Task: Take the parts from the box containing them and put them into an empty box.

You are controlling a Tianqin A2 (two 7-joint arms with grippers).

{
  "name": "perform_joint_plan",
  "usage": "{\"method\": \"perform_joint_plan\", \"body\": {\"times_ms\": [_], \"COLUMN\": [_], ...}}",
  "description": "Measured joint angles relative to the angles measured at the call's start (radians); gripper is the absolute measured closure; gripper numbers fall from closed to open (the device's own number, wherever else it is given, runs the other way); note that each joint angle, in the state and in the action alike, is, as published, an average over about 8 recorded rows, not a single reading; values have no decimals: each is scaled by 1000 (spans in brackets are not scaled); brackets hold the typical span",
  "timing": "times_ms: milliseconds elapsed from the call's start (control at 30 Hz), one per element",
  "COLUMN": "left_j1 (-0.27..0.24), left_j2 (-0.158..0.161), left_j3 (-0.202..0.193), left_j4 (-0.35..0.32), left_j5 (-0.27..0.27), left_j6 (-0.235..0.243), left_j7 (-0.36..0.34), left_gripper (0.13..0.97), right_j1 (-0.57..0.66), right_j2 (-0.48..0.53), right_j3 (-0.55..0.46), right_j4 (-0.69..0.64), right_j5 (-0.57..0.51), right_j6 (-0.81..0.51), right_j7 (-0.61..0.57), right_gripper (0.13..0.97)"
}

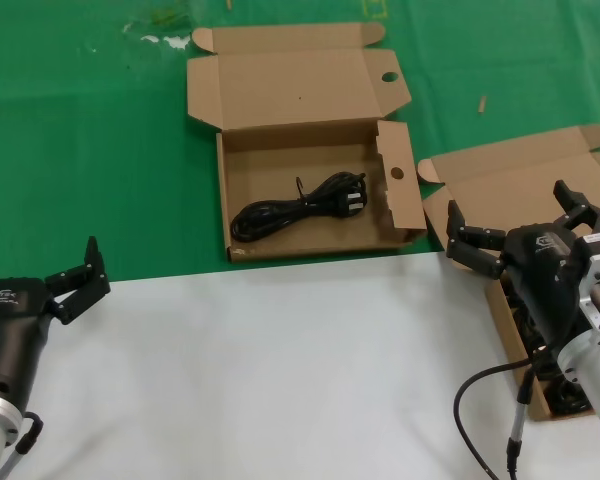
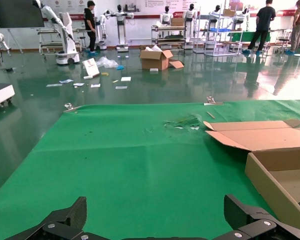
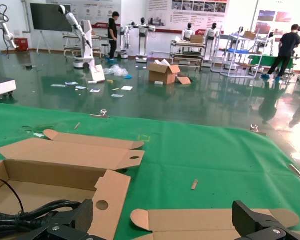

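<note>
Cord (image 1: 298,207) lies lengthwise across holed box (image 1: 310,235), plug rightward.

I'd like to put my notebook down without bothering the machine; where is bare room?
The white tabletop between the left pincer and right pincer is bare. Crowded: the wide holed cardboard box holding a black power cord.

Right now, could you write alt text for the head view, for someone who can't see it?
One black power cord lies in a wide open cardboard box on green cloth. The right gripper hovers open over a second box; the left gripper waits open above white table.
</note>
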Motion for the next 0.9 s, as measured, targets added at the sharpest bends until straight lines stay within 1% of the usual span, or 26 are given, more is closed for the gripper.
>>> {"method": "perform_joint_plan", "body": {"times_ms": [900], "left_j1": [0], "left_j2": [0], "left_j3": [0], "left_j4": [0], "left_j5": [0], "left_j6": [0], "left_j7": [0], "left_gripper": [132], "right_j1": [0], "right_j2": [0], "right_j3": [0], "right_j4": [0], "right_j5": [0], "right_j6": [0], "right_j7": [0], "right_gripper": [129]}}
